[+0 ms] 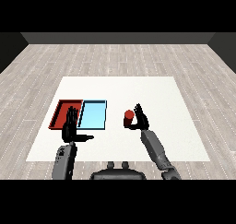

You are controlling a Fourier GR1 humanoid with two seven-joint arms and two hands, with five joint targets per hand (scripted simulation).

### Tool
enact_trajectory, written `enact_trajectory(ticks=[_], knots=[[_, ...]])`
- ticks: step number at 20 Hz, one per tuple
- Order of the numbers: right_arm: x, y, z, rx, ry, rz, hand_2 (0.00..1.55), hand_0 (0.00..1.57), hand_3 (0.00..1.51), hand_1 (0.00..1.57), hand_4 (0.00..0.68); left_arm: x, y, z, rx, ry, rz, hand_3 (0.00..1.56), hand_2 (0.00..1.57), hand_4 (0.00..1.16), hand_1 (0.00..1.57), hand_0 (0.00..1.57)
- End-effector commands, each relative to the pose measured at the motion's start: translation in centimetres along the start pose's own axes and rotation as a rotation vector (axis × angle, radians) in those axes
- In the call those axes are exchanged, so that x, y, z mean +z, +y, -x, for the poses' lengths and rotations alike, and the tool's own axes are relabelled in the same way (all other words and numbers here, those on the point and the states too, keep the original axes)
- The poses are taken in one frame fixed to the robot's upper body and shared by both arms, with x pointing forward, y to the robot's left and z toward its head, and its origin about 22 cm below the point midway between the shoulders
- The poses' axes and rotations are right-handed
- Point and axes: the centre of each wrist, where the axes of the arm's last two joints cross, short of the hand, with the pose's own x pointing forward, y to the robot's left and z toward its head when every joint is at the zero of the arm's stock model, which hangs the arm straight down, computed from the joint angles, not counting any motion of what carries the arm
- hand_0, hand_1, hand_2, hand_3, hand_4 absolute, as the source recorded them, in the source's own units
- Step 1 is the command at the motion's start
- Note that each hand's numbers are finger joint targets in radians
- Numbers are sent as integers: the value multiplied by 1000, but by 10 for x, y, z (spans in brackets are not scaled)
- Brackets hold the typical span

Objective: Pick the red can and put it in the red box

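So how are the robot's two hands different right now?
The right hand is right up against the red can, to the right of the trays; the left hand holds nothing. The left hand's fingers are straight with the thumb stuck out, in front of the red tray. Both are black on grey forearms.

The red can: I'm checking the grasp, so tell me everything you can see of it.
The red can is a small, plain red cylinder with no visible label, standing upright on the white table, right of the light blue tray. The right robot hand is at its right side, fingers still open, so part of its side is hidden. Its round top shows, slightly brighter than the body. Whether it is lifted off the table cannot be told.
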Motion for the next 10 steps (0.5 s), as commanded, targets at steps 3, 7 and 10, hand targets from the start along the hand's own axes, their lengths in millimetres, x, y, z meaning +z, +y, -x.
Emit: enact_trajectory(ticks=[3, 7, 10], knots=[[-18, 1, -14, 5, 15, -6, 0, 0, 0, 0, 0, 6, 5, -6, -17, -3, -13, 0, 0, 0, 0, 0], [-18, 13, -6, -3, 40, 0, 0, 0, 0, 0, 0, -6, 3, 1, 1, 5, 0, 0, 0, 0, 0, 0], [-6, -2, 8, 1, 37, 1, 0, 0, 0, 0, 0, 1, 16, 0, -14, 17, 5, 0, 0, 0, 0, 0]])
